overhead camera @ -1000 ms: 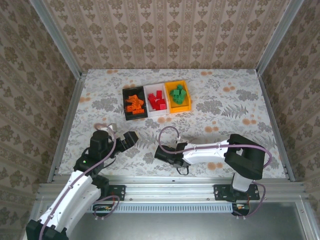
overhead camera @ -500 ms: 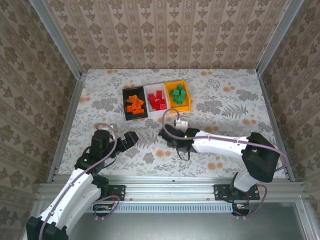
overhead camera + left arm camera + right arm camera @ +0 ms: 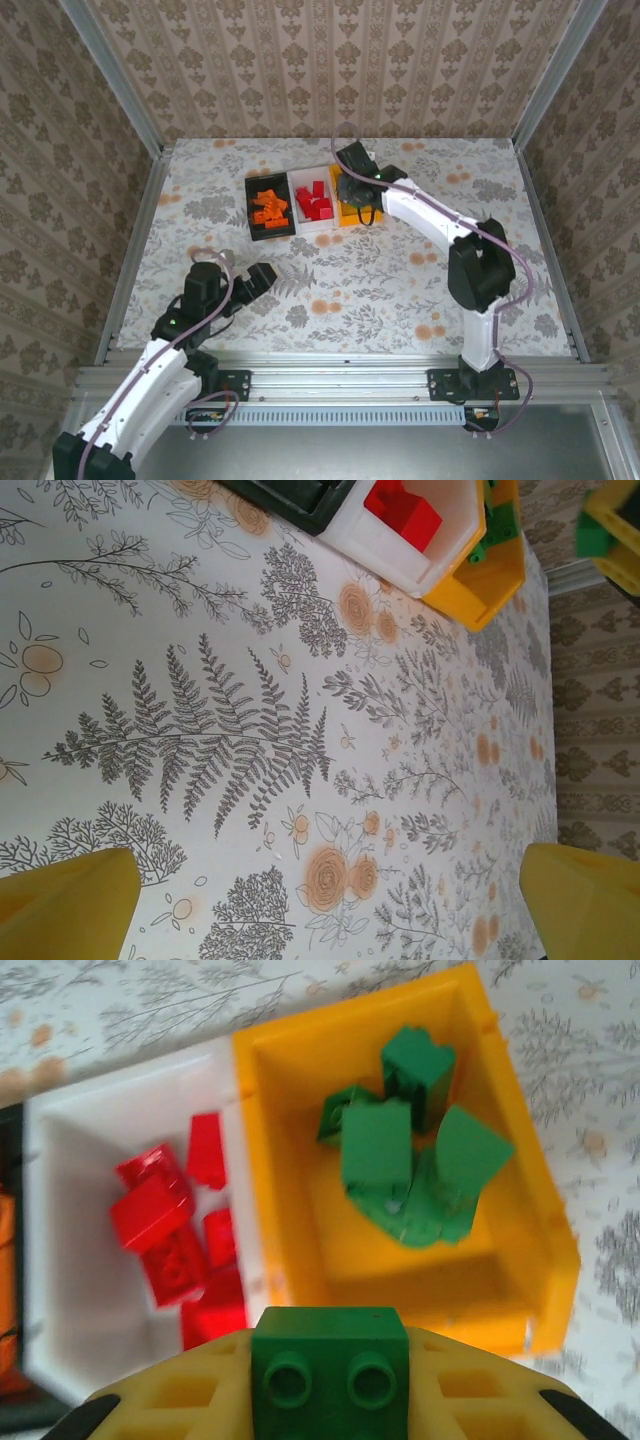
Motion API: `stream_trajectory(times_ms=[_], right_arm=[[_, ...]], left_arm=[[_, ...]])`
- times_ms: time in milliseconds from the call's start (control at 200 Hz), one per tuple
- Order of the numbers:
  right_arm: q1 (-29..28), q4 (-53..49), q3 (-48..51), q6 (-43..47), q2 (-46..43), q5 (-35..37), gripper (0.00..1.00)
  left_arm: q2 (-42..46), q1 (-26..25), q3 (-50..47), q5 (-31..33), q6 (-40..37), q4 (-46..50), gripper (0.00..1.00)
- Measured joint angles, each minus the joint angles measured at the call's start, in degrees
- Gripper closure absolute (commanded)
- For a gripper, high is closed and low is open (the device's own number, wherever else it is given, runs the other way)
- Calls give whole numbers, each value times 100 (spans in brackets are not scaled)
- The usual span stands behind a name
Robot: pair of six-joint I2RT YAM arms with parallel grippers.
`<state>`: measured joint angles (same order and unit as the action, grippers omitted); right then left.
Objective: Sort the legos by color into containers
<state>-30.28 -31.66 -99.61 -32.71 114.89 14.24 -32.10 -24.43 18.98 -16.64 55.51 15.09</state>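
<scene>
Floral-patterned bench [image 3: 420, 280] carries three small open plastic bins in a touching row at the far middle. Black rectangular bin [image 3: 250, 205] on the left holds orange bricks [image 3: 270, 207]. White bin [image 3: 60, 1260] in the middle holds red bricks [image 3: 170, 1230]. Orange-yellow bin [image 3: 530, 1210] on the right holds a pile of green bricks [image 3: 400, 1170].

Right tool [image 3: 352, 185] is reached out over the orange-yellow bin. Its jaws are nearly closed, clamped on a small green two-stud plastic brick [image 3: 329, 1365]. In the wrist view that brick sits studs toward the camera, above the near rim of the bin and not yet in it.

Left tool [image 3: 258, 280] hangs low over the near-left bench, well apart from the bins. Its jaws are spread wide and hold nothing; the yellow pads [image 3: 70, 900] frame bare bench.

Handling, as judgement:
- The brick is very light and hard, with no give.
- It is not fragile, so a drop into the bin should do no harm.
- The side walls are smooth and glossy, so it can slip or twist if pinched on a corner or over the studs.
- The best hold is across two flat, opposite side walls, low on the body and centred.
- The present grip looks square and centred.
- The piled green bricks lie tilted and loose, so a dropped one may bounce or roll. Releasing over the bin's middle is safer than at the rim.
</scene>
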Motion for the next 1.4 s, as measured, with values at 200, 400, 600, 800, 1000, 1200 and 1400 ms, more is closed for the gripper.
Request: stream_trajectory(times_ms=[200,400,600,800,1000,1200,1400], right_arm=[[229,-361,-1239,544,1241,-125,68],[267,-664,-1639,741,1622,-105,55],[271,-684,-1585,824,1593,-101,49],[271,-610,-1034,839,1047,-210,42],[201,197,708,896,-942,-647,17],[-649,1775,2885,1274,-3738,17,0],[-879,2907,4631,1480,-4922,1394,0]], left_arm=[[101,-33,7,13,26,216,0],[101,-35,17,15,31,297,0],[59,-35,17,15,44,284,0],[-221,-35,402,13,-199,505,0],[-267,-35,1735,337,-1005,1209,0],[-190,-35,2380,1355,-1397,1615,0],[-188,-37,1784,2575,-1364,1541,0]])
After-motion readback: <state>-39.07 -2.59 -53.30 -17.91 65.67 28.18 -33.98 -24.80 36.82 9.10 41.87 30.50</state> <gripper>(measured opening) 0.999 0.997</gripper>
